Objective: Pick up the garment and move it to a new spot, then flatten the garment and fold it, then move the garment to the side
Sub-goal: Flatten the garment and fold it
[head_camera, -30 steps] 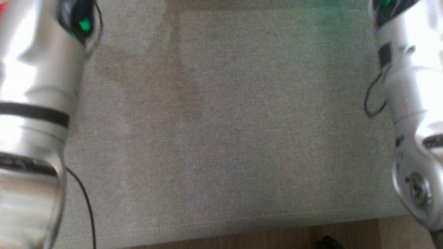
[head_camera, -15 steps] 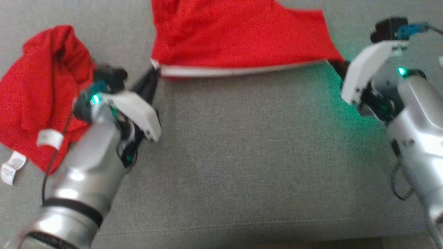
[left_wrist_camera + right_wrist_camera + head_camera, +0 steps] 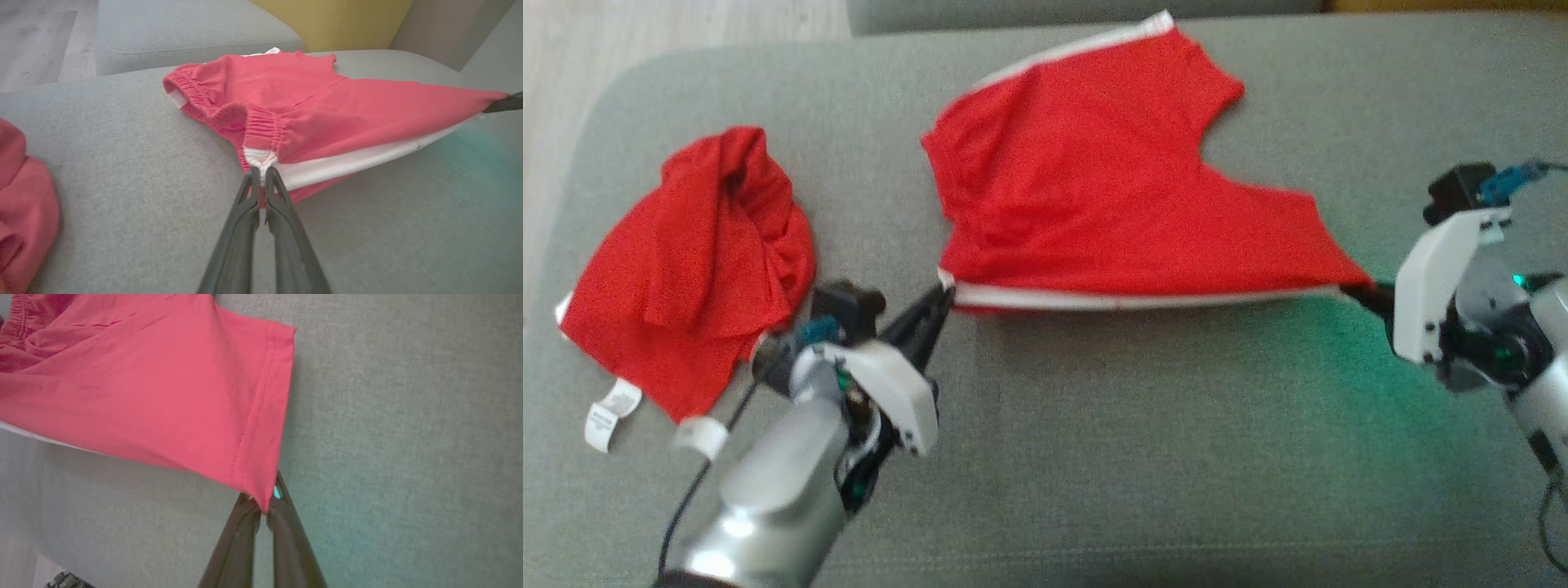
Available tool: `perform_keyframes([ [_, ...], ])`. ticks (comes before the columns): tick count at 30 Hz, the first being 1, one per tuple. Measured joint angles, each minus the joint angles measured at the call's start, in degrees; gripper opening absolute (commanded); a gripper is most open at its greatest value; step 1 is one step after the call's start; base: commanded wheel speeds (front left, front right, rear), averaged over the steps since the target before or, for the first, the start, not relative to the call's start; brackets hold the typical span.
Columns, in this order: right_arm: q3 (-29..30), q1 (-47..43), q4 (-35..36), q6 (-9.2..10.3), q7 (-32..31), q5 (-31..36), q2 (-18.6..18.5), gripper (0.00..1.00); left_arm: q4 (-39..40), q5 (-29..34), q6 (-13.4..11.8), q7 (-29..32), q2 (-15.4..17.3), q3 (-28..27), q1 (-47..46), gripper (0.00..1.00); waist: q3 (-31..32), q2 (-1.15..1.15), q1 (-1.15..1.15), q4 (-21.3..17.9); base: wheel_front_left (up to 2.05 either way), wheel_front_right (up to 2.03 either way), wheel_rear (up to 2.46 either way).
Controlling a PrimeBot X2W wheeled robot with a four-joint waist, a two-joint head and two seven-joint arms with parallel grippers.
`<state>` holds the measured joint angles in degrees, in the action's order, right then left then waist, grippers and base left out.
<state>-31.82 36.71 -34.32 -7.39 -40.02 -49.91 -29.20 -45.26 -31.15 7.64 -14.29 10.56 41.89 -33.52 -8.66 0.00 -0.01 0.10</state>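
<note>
nearest the robot is a bare stretch of the grey sofa cushion [image 3: 1135, 457], with room to lay cloth flat. just beyond it, the left fingers [image 3: 919, 327] are pinched shut on the white-trimmed waistband corner of the red shorts [image 3: 1094, 196]. the left wrist view shows that gathered corner clamped between the tips [image 3: 245, 212]. across the cushion, the right fingers [image 3: 1364, 292] are closed on the hem corner of one leg, and the right wrist view shows red cloth nipped right at the tips [image 3: 241, 535].

between the two grips the near edge of the shorts is pulled into a fairly straight line, lifted a little off the cushion. the rest trails away from the robot and rests on the fabric, with wrinkles near the waistband and the far leg lying loose. a second red garment [image 3: 694, 261] sits crumpled well to the left, white labels [image 3: 605, 416] showing, apart from the shorts.

this looks like the flattening step: the shorts are at their spot, spread but not smooth, and not yet folded.

next, the two arms should probably hold the edge taut and lower it evenly, drawing slightly toward the robot so the far part drags flat. release should come only once the cloth lies down. uneven pull could bunch the elastic side.

farthest off are another grey cushion [image 3: 184, 32], pale floor [image 3: 686, 24] and a yellow surface [image 3: 335, 20].
</note>
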Motion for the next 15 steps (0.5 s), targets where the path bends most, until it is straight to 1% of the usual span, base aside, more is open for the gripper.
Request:
perform_keyframes([
  [2, -0.8, -1.8, 2.2, 0.00, -2.4, -1.4, -1.7, 0.00, 1.5, 0.4, 0.0, 0.0, 0.2, 0.2, 2.5, 0.00, 1.6, 0.00, 0.00, 0.0, 0.00, 0.00, 0.00],
  [3, -1.4, -3.6, 4.4, 0.00, -5.1, -2.3, -3.5, 0.00, 3.1, 0.4, 0.0, 0.0, 0.4, 0.7, 5.0, 0.00, 3.3, 0.00, 0.00, -0.1, 0.00, 0.00, 0.00],
  [4, -1.6, -4.7, 5.7, 0.00, -6.6, -2.8, -4.4, 0.00, 3.9, 0.4, 0.0, 0.0, 0.6, 1.2, 6.4, 0.00, 4.1, 0.00, 0.00, -0.2, 0.00, 0.00, 0.00],
  [7, -1.6, -8.4, 9.2, 0.00, -11.0, -4.9, -7.4, 0.00, 7.1, 0.4, -0.1, 0.1, 1.0, 2.5, 10.7, 0.00, 6.5, 0.00, 0.00, -0.4, 0.00, 0.00, 0.00],
  [9, -1.2, -11.4, 11.7, 0.00, -14.0, -5.9, -9.3, 0.00, 9.8, 0.4, -0.6, 1.1, 1.5, 3.3, 13.6, 0.00, 7.8, 0.00, 0.00, -0.5, 0.00, 0.00, 0.00],
  [12, 0.8, -16.4, 15.4, 0.00, -18.5, -7.1, -11.8, 0.00, 14.9, 0.2, -1.2, 3.5, 2.5, 4.3, 17.7, 0.00, 9.4, 0.00, 0.00, -0.6, 0.00, 0.00, 0.00],
  [15, 5.0, -20.4, 18.6, 0.00, -20.1, -7.6, -12.9, 0.00, 20.4, 0.2, -2.8, 5.7, 3.9, 5.5, 20.8, 0.00, 9.8, 0.00, 0.00, -0.4, 0.00, 0.00, 0.00],
])
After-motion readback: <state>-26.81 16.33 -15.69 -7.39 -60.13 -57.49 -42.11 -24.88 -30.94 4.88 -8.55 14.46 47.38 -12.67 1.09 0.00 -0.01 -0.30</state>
